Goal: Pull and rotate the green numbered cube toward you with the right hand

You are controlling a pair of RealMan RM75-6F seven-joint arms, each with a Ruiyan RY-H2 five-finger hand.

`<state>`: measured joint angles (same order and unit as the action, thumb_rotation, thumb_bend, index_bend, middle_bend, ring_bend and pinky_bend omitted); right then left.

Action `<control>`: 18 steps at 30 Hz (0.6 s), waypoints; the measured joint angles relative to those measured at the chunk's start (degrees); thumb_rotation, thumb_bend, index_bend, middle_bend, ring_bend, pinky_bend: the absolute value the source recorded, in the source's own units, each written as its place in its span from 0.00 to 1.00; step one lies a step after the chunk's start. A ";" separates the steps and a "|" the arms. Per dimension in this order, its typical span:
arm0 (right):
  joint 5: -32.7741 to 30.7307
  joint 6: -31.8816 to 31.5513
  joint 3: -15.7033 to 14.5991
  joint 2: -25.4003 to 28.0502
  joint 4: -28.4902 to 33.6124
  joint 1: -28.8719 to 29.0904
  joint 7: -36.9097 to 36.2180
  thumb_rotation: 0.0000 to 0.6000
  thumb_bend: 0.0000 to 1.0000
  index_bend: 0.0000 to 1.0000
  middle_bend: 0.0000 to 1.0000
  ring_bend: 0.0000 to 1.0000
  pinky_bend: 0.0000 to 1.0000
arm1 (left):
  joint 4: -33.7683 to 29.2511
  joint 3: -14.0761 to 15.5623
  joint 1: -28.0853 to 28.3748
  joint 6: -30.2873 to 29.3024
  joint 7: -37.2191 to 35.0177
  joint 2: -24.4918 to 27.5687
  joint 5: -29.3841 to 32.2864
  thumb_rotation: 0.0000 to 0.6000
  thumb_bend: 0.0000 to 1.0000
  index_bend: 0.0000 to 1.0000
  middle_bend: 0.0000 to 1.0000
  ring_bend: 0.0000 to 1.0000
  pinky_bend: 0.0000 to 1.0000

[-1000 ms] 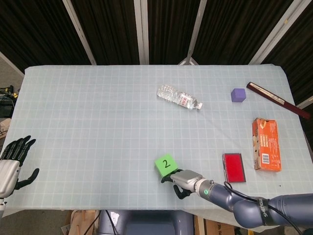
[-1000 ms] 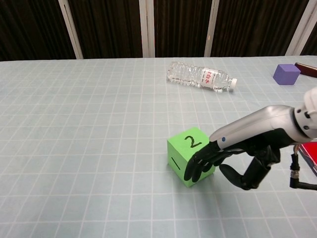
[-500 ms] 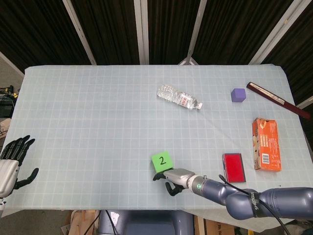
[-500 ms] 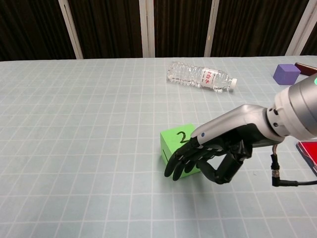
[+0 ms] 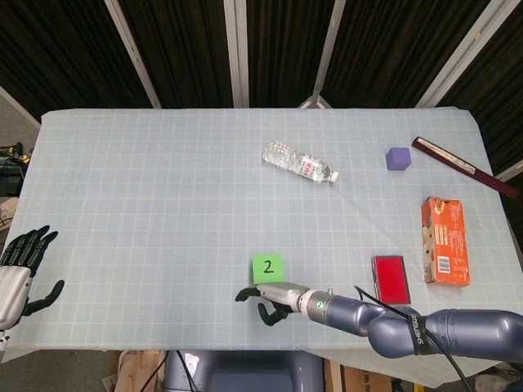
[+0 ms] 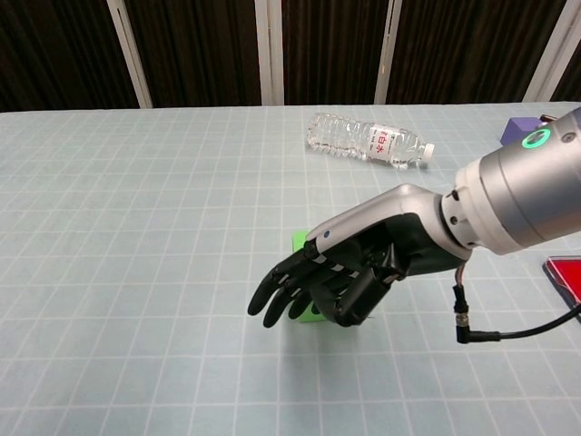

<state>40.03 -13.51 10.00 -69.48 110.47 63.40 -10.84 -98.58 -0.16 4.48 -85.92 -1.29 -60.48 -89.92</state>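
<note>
The numbered cube [image 5: 267, 267] is set near the front edge of the table [image 5: 147, 204]. The right hand [image 5: 263, 297] is placed just before it. The bottle [image 5: 299, 163] is laid far behind, with the left hand [image 5: 20, 273] far left.

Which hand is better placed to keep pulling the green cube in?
Right. The right hand is right at the green cube, fingers on its near side. The left hand sits at the table's far left edge, well away from it.
</note>
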 measured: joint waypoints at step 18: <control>4.27 1.59 3.94 -4.49 -6.13 -3.28 -7.54 1.00 0.90 0.17 0.16 0.10 0.00 | 0.00 -0.03 0.13 0.27 -0.10 0.02 0.14 1.00 0.44 0.08 0.00 0.00 0.04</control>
<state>44.30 -11.92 13.95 -73.97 104.34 60.12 -18.37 -98.58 -0.19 4.62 -85.65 -1.40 -60.46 -89.78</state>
